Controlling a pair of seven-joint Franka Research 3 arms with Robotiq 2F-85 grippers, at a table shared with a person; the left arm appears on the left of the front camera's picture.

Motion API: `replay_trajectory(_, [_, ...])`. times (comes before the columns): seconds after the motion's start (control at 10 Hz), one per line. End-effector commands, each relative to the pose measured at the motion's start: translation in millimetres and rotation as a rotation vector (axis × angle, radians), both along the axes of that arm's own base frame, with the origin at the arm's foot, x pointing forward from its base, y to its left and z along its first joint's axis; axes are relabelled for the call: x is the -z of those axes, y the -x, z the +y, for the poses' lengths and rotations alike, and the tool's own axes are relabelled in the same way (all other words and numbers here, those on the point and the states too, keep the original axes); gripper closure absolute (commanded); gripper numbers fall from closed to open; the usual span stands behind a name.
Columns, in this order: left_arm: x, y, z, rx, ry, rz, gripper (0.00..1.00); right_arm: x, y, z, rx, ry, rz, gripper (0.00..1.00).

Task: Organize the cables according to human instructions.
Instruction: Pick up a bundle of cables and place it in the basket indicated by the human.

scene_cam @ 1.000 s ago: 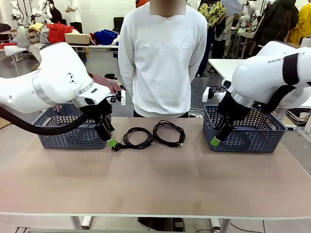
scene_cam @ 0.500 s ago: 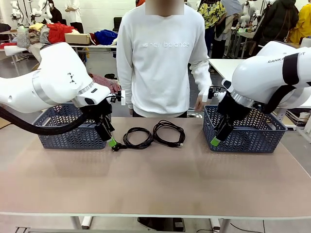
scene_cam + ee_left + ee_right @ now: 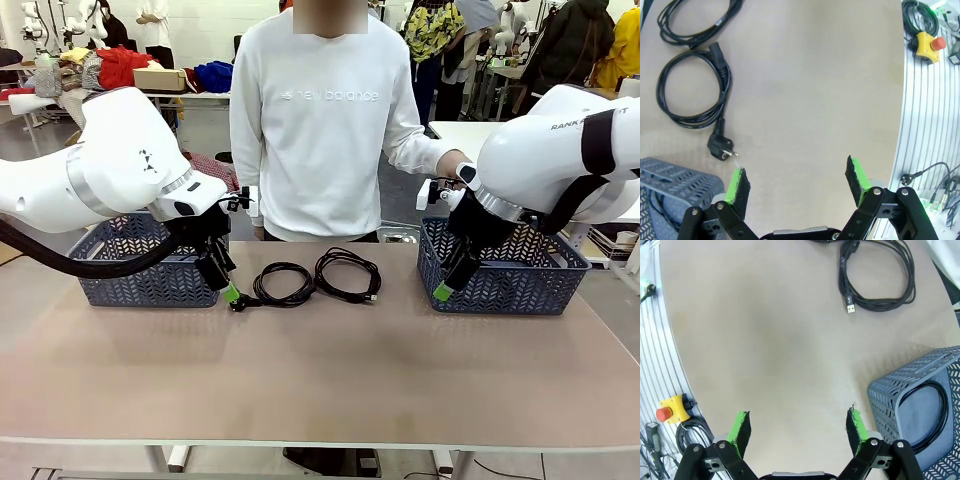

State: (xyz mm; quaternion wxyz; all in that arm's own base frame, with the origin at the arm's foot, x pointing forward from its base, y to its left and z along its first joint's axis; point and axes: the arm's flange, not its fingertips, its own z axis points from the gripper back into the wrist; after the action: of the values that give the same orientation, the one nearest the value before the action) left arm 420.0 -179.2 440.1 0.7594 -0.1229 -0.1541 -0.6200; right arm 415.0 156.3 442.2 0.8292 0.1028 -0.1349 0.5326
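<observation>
Two black coiled cables lie side by side at the table's far middle. The left coil (image 3: 283,284) (image 3: 692,92) ends in a round black plug (image 3: 721,148). The right coil (image 3: 347,273) (image 3: 880,275) ends in a flat USB-type plug. A third black coil (image 3: 927,385) lies inside the right basket (image 3: 900,390). My left gripper (image 3: 230,293) (image 3: 797,182) hovers open just left of the round plug, holding nothing. Open and holding nothing, my right gripper (image 3: 441,292) (image 3: 797,427) hangs at the near left corner of the right basket (image 3: 510,290).
A second blue-grey basket (image 3: 150,285) (image 3: 675,175) stands at the far left behind my left gripper. The person stands at the far edge, one hand (image 3: 452,162) held out above the right basket. A yellow emergency-stop box (image 3: 927,42) (image 3: 672,410) sits beyond the table's near edge.
The person has raised one arm from their side and stretched the hand out over the right basket. Both arms and the cables have stayed still.
</observation>
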Motion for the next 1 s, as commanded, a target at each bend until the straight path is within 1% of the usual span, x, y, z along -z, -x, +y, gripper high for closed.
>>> replay_trajectory(0.0, [0, 0, 1, -0.005, -0.002, -0.002, 0.00, -1, 0, 0, 0.004, 0.000, -0.004, 0.00])
replay_trajectory(0.7, [0, 0, 1, -0.005, -0.002, -0.002, 0.00, 0, 0, 0, 0.000, 0.000, 0.000, 0.00])
replay_trajectory(0.9, [0, 0, 1, -0.005, -0.002, -0.002, 0.00, -3, -27, 25, -0.011, 0.013, 0.019, 0.00])
